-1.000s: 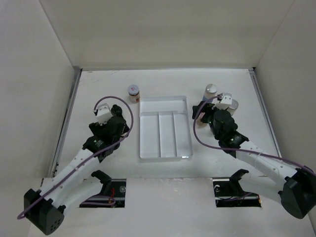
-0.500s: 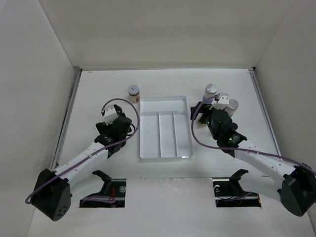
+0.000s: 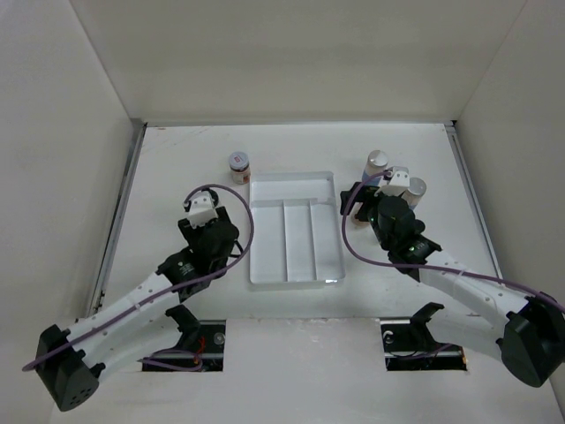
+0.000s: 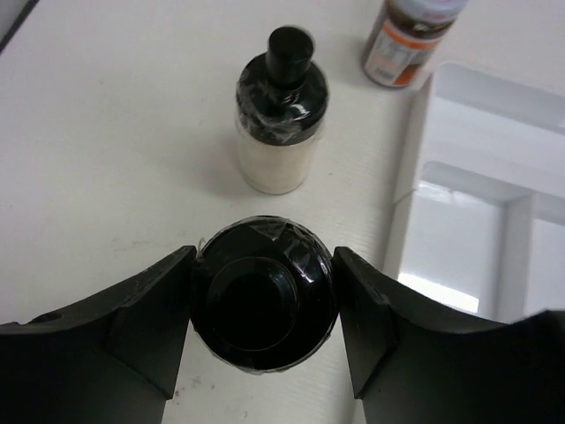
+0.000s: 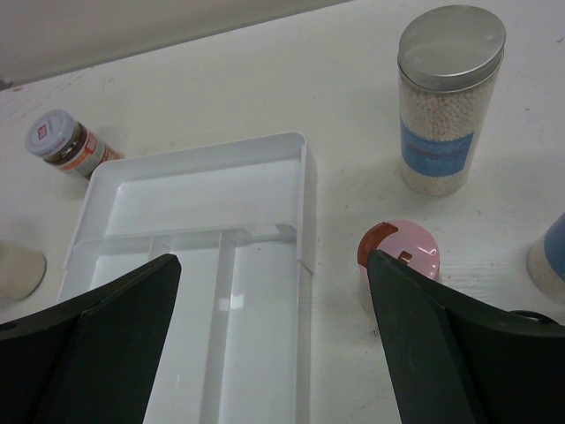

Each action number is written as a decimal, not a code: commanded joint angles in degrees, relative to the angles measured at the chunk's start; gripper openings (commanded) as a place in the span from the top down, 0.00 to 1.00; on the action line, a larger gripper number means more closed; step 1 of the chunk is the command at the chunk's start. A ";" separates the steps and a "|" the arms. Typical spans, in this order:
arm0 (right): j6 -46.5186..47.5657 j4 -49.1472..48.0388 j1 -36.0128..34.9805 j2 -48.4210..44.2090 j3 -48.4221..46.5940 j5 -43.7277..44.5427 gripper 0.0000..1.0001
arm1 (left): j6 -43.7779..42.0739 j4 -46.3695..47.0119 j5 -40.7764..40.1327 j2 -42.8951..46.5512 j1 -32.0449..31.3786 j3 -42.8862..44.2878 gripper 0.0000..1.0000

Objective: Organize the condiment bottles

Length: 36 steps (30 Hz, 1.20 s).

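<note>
Our left fingers (image 4: 141, 327) clamped on black-capped bottle (image 4: 263, 309) on worktop (image 4: 106, 132) beside divided tray (image 4: 415, 159); our right fingers (image 5: 106, 336) spread wide, pink-capped bottle (image 5: 399, 256) just beside one.

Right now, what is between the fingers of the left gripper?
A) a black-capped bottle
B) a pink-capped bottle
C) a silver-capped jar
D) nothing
A: in the left wrist view the left gripper is shut on the black-capped bottle, its fingers pressing on both sides of the cap.

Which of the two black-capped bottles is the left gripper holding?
The nearer black-capped bottle, clamped by the left gripper. The farther black-capped bottle stands free beyond it, its pale body visible.
</note>
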<state>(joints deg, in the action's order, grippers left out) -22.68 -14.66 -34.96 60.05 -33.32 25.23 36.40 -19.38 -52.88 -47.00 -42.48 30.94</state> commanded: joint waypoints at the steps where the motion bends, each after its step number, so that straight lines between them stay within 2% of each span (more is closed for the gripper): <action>1: 0.18 -2.75 -0.33 0.42 -2.89 -0.54 0.07 | -0.02 -0.85 -5.83 0.87 -5.88 6.58 0.64; 5: 0.00 -3.19 -0.41 0.42 -2.80 -0.45 0.07 | -1.33 7.49 -3.03 -9.31 -8.10 12.90 0.64; 9: 0.00 -3.10 -0.41 0.15 -2.63 -0.54 0.07 | -8.88 22.41 4.61 -23.71 -3.37 20.46 0.64; 12: 0.00 -3.01 -0.41 0.42 -2.54 -0.62 0.07 | -10.12 29.20 11.29 -34.09 1.03 26.08 0.64; 18: -0.09 -3.10 -0.24 0.59 -2.45 -0.62 0.07 | -10.21 32.29 14.38 -48.52 5.87 35.58 0.65; 24: -0.09 -3.27 -0.24 1.03 -2.36 -0.71 0.07 | -10.39 35.46 17.11 -55.12 7.90 36.56 0.64; 27: -0.17 -3.27 0.11 1.21 -2.36 -0.71 0.06 | -10.12 35.55 16.85 -57.14 7.11 35.16 0.52; 31: -0.17 -2.92 0.20 1.47 -2.54 -0.54 0.03 | -9.95 36.07 14.57 -57.15 5.79 32.44 0.15; 33: -0.17 -2.75 0.29 1.91 -2.71 -0.45 0.01 | -9.95 36.08 12.81 -55.75 5.17 31.38 0.06; 36: 0.18 -1.00 0.55 2.52 -3.50 0.60 0.00 | -9.95 36.77 11.32 -50.93 4.12 28.58 0.01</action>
<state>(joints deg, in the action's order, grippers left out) -22.70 -14.57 -34.85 62.13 -33.47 25.21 26.33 14.39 -38.70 -104.47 -37.45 61.91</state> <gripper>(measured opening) 0.997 0.983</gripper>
